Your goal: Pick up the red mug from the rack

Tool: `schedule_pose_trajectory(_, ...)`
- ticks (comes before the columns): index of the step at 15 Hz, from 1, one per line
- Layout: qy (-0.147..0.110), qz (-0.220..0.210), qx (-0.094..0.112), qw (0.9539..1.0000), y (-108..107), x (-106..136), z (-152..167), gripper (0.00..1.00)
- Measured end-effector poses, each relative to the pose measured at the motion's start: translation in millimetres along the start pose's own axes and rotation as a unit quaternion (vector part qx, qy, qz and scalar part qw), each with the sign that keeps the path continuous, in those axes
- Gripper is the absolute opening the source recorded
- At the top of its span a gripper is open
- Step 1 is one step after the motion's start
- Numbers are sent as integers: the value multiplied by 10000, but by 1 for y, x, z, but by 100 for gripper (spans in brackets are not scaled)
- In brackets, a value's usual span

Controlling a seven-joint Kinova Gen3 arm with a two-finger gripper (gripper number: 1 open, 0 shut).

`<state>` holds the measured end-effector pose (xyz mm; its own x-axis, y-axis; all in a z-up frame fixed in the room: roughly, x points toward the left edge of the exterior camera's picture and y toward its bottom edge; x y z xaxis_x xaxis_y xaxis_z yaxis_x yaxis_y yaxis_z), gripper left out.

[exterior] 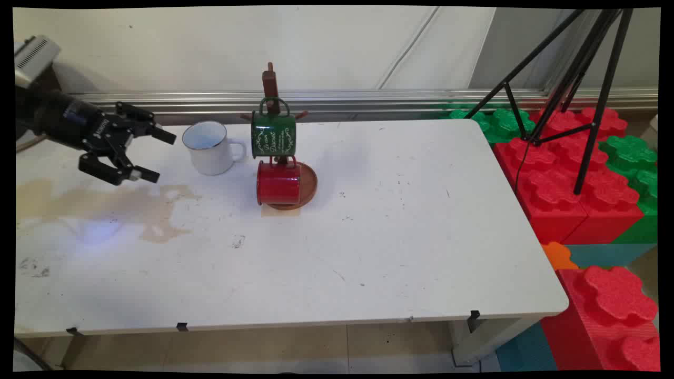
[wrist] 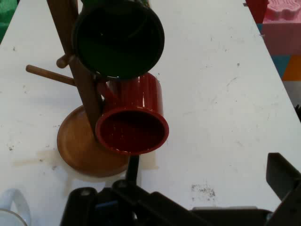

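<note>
- Jaws (exterior: 152, 155) apart, holding nothing; they point right across the surface (exterior: 400, 247), toward the white mug (exterior: 207, 148).
- They hang clear above the surface at its left end, just left of the white mug, not touching it.
- White mug stands upright on the surface, mouth up, handle turned right toward the rack (exterior: 271, 87); only a sliver of it shows at the hand view's bottom-left corner (wrist: 10, 211).
- Rack is a brown wooden post on a round base (exterior: 309, 184), with pegs sticking out; it stands just right of the white mug, near the surface's back edge.
- Green mug (exterior: 273, 133) hangs by its handle from an upper peg, so it sits off the surface with its mouth turned sideways; the hand view looks straight into its dark mouth (wrist: 117, 40).
- Red mug (exterior: 278, 182) hangs lower, handle on a peg, body lying sideways over the base; can't tell if it touches the base. Its mouth (wrist: 132, 131) faces the hand camera.
- Two bare pegs show in the hand view, sticking out from the post with nothing on them.
- Tan stain (exterior: 105, 202) on the surface below the jaws.
- Black tripod (exterior: 574, 79) and red and green foam blocks (exterior: 568, 173) stand off the surface's right end, well apart from the mugs.
</note>
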<state>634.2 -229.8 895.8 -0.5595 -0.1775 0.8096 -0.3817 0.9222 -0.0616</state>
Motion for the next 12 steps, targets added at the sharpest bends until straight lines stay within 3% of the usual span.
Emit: schedule_pose_trajectory(12,-85,-228,-49,9997,-4,-18,46,100)
